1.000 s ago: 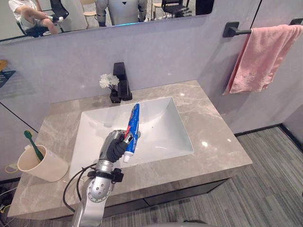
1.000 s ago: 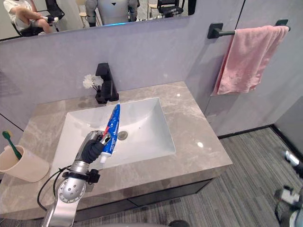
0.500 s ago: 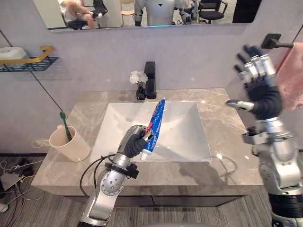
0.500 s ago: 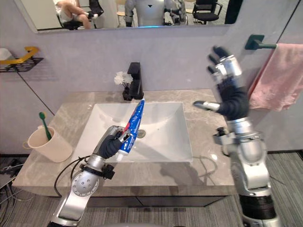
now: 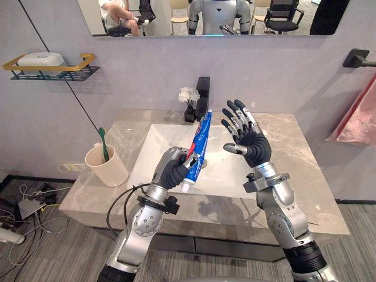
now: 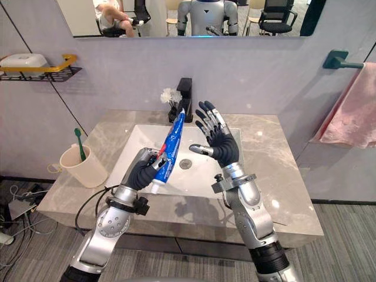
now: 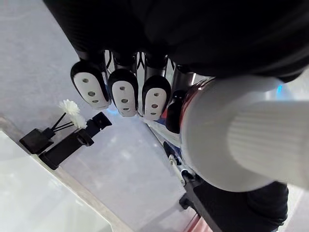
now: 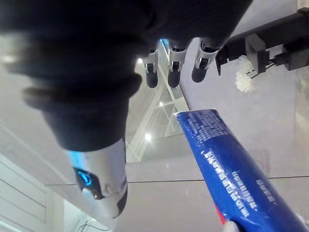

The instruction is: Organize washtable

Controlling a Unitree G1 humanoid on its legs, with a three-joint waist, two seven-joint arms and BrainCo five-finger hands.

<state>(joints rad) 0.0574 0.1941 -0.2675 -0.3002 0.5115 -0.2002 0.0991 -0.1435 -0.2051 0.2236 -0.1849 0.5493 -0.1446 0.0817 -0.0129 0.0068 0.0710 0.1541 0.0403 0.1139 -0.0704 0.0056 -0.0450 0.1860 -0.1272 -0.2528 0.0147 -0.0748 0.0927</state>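
Tube (image 5: 198, 144) held over the sink (image 5: 226, 173)
Gripped by the left hand (image 5: 170, 173); right hand (image 5: 249, 144) held open beside it.

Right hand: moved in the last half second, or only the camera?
Yes. Against the sink, the right hand has come leftward from past its right rim to above the basin, open, beside the toothpaste tube in the left hand.

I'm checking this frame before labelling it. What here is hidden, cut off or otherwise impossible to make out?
Both eye views: the part of the toothpaste tube near its cap is wrapped by the curled fingers of the left robot hand.
Both eye views: the lower handle of the toothbrush is hidden inside the cup.
Left eye view: the pink towel is cut off by the right edge.
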